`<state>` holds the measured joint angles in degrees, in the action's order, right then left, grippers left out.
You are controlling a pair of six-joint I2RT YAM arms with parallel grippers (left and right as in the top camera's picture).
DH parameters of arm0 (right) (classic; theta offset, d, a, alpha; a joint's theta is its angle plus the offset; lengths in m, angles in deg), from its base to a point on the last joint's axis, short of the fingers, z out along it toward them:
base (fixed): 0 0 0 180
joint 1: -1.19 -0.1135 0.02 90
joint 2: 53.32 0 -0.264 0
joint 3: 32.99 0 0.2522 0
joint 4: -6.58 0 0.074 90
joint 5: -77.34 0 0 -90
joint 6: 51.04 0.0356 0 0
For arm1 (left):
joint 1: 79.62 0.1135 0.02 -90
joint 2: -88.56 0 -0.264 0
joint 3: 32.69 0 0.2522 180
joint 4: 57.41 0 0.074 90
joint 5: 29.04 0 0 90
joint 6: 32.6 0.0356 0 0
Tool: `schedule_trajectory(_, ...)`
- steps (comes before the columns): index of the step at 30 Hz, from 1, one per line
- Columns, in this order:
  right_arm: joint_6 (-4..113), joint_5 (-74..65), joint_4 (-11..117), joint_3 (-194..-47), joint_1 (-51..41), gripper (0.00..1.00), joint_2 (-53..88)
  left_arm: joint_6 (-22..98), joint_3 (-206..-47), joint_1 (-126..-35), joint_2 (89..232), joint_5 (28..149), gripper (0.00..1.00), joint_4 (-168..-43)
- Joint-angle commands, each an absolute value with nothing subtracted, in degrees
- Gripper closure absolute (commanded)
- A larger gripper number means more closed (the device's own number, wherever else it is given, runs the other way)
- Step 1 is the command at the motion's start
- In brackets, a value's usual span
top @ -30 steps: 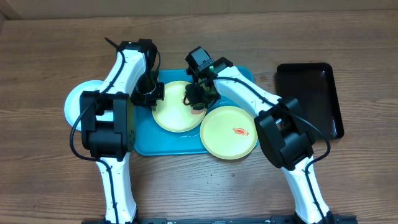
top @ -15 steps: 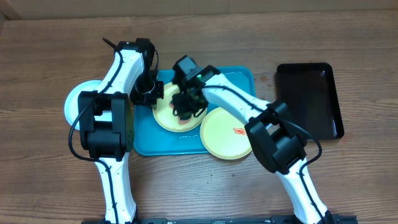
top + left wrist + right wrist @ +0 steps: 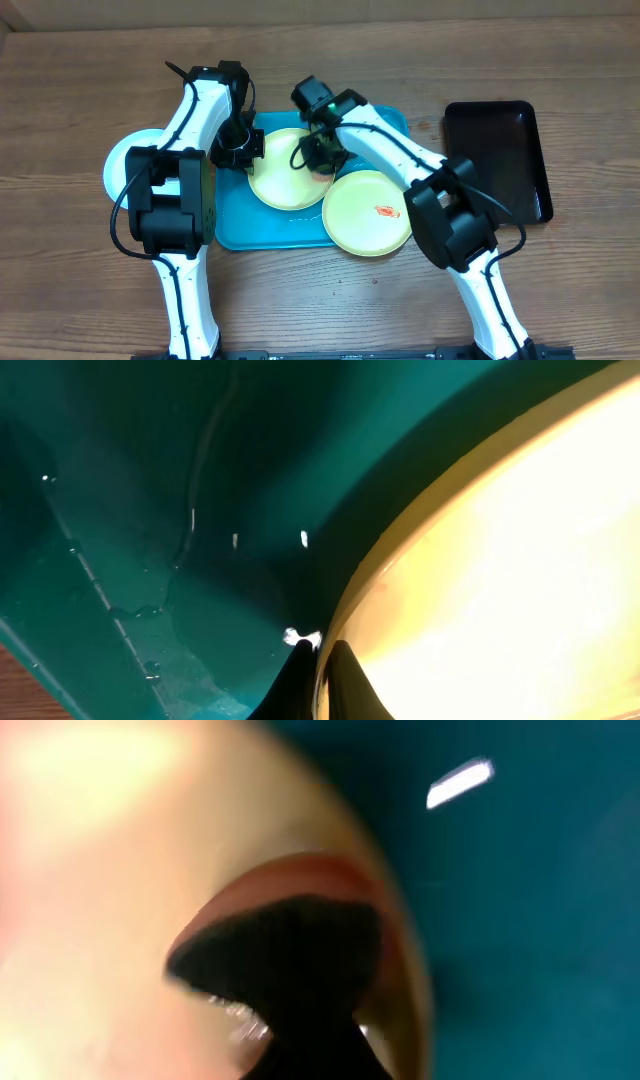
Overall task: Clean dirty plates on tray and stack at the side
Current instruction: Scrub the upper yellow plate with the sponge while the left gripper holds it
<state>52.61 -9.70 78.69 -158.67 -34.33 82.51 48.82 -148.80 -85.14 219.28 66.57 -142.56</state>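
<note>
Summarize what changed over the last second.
The right hand swept left over the middle plate, then back to its right edge. The left hand stayed pinching that plate's left rim. The tray, smeared plate and blue plate did not move.

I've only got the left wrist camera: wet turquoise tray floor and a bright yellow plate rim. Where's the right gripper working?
Observer: The right gripper is at the right edge of that same round yellow-green plastic plate.
Operator: Any other plates?
Observer: A second yellow-green plate, with a red smear, overhangs the near right corner of the turquoise rectangular plastic tray.
Operator: And the blue one?
Observer: The pale blue round plate lies on the wooden table, left of the tray, partly under the left arm.
</note>
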Motion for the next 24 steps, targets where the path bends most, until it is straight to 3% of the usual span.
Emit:
schedule_trajectory(1,52.3,-14.4,75.0,-158.6,-33.9,0.96,84.5,48.9,-147.8,-85.6,219.8,66.8,0.96,-141.2)
schedule_trajectory(15,50.6,11.9,72.8,-158.7,-39.0,0.96,87.4,48.9,-147.8,-85.6,219.8,68.5,0.95,-140.7)
schedule_trajectory(24,47.2,0.6,85.2,-160.6,-35.9,0.96,87.4,48.9,-147.8,-85.6,219.8,68.5,0.96,-140.1)
